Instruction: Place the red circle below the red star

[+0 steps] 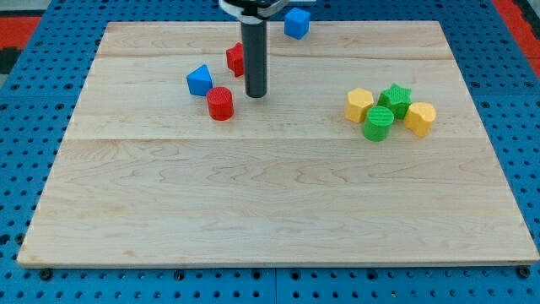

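Note:
The red circle (220, 103) lies on the wooden board at the upper left of centre. The red star (235, 58) lies above it, slightly to the right, partly hidden behind the rod. My tip (256, 94) rests on the board just right of the red circle and below right of the red star, apart from both.
A blue triangle-like block (199, 80) lies just up-left of the red circle. A blue cube (296, 23) sits near the top edge. At the right is a cluster: yellow block (359, 105), green star (395, 98), green circle (378, 123), yellow block (419, 118).

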Controlling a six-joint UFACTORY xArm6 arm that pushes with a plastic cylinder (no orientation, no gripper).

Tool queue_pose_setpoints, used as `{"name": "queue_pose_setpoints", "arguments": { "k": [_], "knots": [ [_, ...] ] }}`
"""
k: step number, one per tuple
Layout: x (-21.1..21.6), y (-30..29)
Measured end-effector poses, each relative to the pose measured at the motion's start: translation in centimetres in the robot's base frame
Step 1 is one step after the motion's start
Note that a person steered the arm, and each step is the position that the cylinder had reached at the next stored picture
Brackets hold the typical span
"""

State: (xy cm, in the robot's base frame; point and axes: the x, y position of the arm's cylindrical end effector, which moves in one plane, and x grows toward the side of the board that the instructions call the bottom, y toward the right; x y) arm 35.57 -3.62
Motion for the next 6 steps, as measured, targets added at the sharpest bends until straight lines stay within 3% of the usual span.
{"name": "queue_pose_setpoints", "arguments": {
  "k": [1, 3, 4, 6],
  "knots": [
    [-0.4, -8.1],
    [0.4, -13.6],
    [5.5, -15.9],
    [4.8, -3.4]
  ]
}}
